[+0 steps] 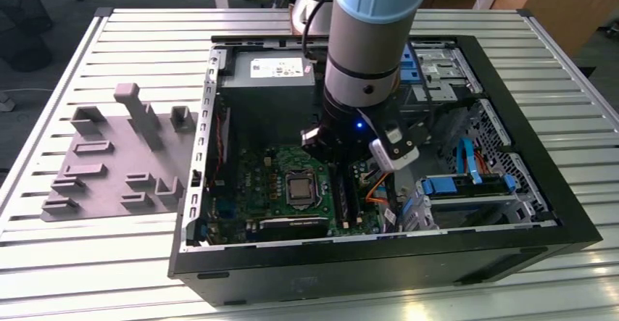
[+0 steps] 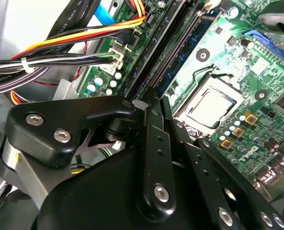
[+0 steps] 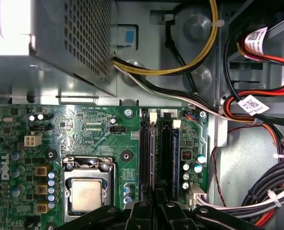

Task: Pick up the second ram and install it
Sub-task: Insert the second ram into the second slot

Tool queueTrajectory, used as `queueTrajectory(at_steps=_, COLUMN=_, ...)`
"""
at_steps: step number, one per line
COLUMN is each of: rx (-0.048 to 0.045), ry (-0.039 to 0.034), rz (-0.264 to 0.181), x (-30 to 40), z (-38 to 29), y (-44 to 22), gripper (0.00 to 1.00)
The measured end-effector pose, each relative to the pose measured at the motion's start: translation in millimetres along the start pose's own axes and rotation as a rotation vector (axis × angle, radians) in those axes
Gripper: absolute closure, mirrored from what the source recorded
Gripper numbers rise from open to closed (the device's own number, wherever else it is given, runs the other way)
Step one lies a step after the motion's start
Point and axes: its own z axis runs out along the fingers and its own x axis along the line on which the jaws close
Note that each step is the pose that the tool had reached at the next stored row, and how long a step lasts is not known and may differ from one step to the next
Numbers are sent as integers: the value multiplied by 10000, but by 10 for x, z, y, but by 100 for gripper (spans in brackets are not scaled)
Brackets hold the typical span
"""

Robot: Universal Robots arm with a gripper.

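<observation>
The second ram [image 3: 169, 153] is a dark stick with a blue-green edge. It stands along the black memory slots of the motherboard [image 3: 98, 129], beside the CPU socket [image 3: 86, 191]. In the second wrist view the same ram [image 2: 185, 48] runs away from my fingertips. My gripper [image 3: 157, 203] is low over the middle of the slots, its black fingers [image 2: 149, 139] drawn together on the stick's middle. In the exterior view the gripper [image 1: 334, 158] reaches down inside the open computer case [image 1: 541, 212], over the motherboard.
The grey power supply [image 1: 266, 82] fills the case's far corner. Bundled cables [image 3: 256, 110] run beside the slots, and blue drive brackets [image 1: 464, 187] sit on the exterior view's right. A grey holder plate [image 1: 106, 165] with blocks lies on the slatted table [image 1: 58, 248], at the exterior view's left.
</observation>
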Motion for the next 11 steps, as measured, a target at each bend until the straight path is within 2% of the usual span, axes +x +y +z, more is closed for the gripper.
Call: queueTrajectory(at_steps=11, rx=0, ry=6, rz=32, x=0, z=22, y=0, gripper=86)
